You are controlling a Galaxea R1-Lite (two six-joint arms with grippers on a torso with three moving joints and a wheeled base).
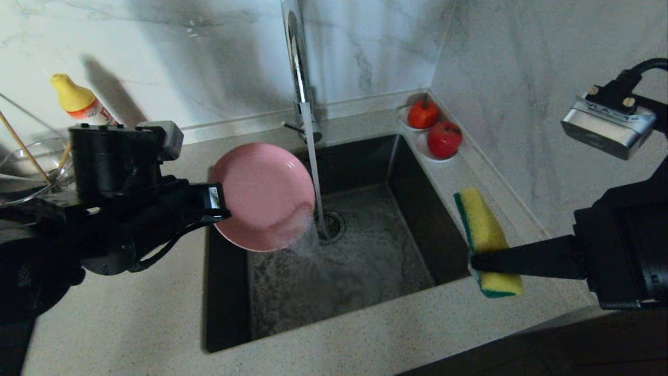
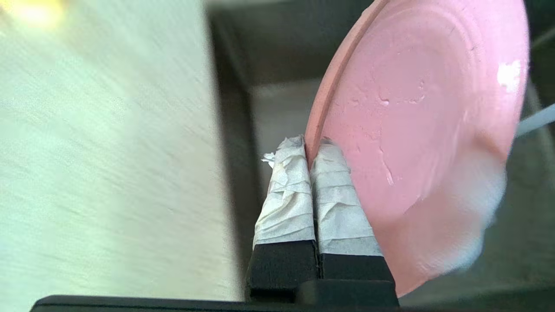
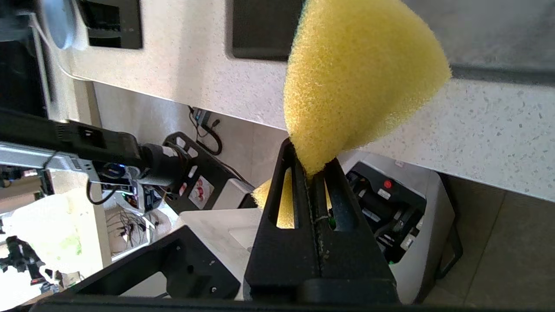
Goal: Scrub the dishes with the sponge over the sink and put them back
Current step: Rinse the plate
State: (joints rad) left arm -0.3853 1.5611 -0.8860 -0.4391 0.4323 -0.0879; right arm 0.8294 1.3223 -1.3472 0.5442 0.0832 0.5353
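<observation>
Counter front: speckled pale worktop, nearest the robot at 6 o'clock; nothing seen on this strip.
Right gripper: at 4 o'clock, clamped tight on the yellow sponge; the right wrist view shows the foam pinched to a narrow waist between the jaws. It hangs over the counter edge just beside the sink, green scouring face turned toward the basin. Judged: parked clear of the water until the plate is wet.
Left gripper: at 9 o'clock, closed on the rim of the pink plate; taped fingertips nip the edge from both faces.
Plate pose: tilted on edge over the sink, lower rim in the stream. Judged: the tilt lets water sheet off into the basin.
Water: stream falls from the chrome tap to the drain strainer, at centre.
Obstruction: tap column and stream lie between sponge and plate; the sponge's approach must pass round them.
Far right, 1 o'clock: two saucers of red fruit on the ledge, near the sponge's path.
Far left, 10 o'clock: glass bowl, chopsticks, yellow-capped bottle.
</observation>
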